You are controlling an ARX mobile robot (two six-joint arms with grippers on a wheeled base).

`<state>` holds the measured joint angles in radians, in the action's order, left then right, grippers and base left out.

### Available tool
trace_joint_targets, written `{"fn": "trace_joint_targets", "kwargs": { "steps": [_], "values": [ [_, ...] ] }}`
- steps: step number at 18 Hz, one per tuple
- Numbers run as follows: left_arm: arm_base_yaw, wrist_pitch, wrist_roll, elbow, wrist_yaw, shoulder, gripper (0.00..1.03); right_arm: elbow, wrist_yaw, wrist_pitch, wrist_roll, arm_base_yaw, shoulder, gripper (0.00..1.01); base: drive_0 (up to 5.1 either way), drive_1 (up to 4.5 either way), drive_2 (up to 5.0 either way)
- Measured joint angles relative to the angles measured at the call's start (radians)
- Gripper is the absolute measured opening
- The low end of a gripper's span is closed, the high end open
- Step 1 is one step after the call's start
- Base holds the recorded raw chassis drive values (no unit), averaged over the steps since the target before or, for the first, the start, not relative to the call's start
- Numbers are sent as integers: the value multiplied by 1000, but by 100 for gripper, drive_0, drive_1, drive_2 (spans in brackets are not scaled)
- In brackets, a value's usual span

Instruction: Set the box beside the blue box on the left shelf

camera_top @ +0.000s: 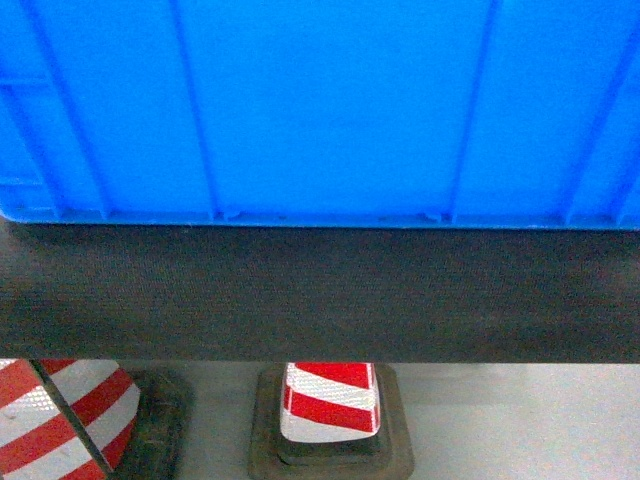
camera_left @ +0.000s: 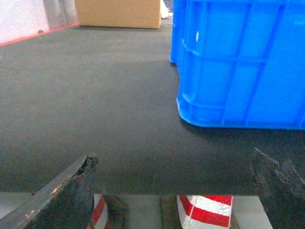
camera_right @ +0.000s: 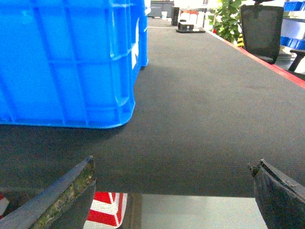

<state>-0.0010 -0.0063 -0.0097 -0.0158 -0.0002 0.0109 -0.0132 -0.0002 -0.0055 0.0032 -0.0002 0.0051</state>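
A: Entry, box location. The box [camera_top: 320,110] sat on the dark-matted desk [camera_top: 320,295], its near wall filling the head view from 9 to 3 o'clock, bottom edge set back a little from the desk's front lip. The left shelf was not in any view, so the placing was not yet done.

B: Why that posture for the arms?

A: My reading: both were staged low at the desk edge, one to each side, to take the box by its end walls. From the left wrist camera the box corner [camera_left: 238,67] lay at 1 o'clock; from the right wrist camera it [camera_right: 66,62] lay at 10 o'clock. That fits a two-sided lift.

B: End effector states?

A: Left end effector [camera_left: 174,183]: fingers spread wide, nothing between them, clear of the box. Right end effector [camera_right: 171,188]: likewise spread and empty.

B: Surroundings?

A: Below the desk, red-and-white striped cones [camera_top: 330,400] on the floor. Far off at 11 o'clock in the left wrist view, a cardboard carton [camera_left: 119,13]; at 1 o'clock in the right, a black chair [camera_right: 261,28].
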Motion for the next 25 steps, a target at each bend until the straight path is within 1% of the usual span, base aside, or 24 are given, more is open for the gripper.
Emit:
{"fn": "trace_joint_targets", "kwargs": {
  "steps": [25],
  "values": [
    [0, 1, 2, 0, 0, 0, 98, 0, 0, 0, -1, 0, 0, 98, 0, 0, 0]
  ]
}}
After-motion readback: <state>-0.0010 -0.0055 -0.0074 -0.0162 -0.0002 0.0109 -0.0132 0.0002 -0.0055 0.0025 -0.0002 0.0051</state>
